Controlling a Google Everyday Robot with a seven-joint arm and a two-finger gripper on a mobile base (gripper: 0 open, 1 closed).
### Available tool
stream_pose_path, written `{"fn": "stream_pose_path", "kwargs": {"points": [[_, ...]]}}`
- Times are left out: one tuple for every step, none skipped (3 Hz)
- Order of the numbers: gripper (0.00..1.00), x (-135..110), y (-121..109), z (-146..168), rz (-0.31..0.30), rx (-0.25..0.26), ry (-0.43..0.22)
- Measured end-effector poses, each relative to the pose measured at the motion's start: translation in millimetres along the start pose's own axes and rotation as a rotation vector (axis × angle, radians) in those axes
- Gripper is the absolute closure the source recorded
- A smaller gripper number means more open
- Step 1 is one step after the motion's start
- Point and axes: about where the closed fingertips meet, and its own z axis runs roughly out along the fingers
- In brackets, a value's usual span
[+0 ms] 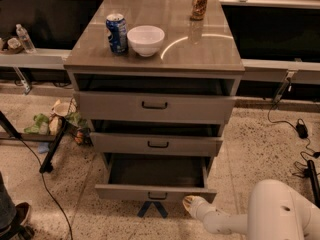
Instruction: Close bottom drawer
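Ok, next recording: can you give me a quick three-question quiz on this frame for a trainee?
1. True or false: the bottom drawer stands open.
2. What stands right beside the blue can on the cabinet top?
3. Where is the gripper?
A. resting on the cabinet top
B. by the bottom drawer's front, at its right end in the picture
C. deep inside the bottom drawer's box

Key: 1 true; 2 the white bowl; 3 B.
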Motion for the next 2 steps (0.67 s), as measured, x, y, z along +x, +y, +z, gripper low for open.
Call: {"fn": "stream_pose_path", "kwargs": {"points": [[1.00,0.0,-31.8,23.3,-0.025,0.064,-0.009],[1.00,-1.9,-57.7,44.0,-0.046,0.108,-0.018]]}}
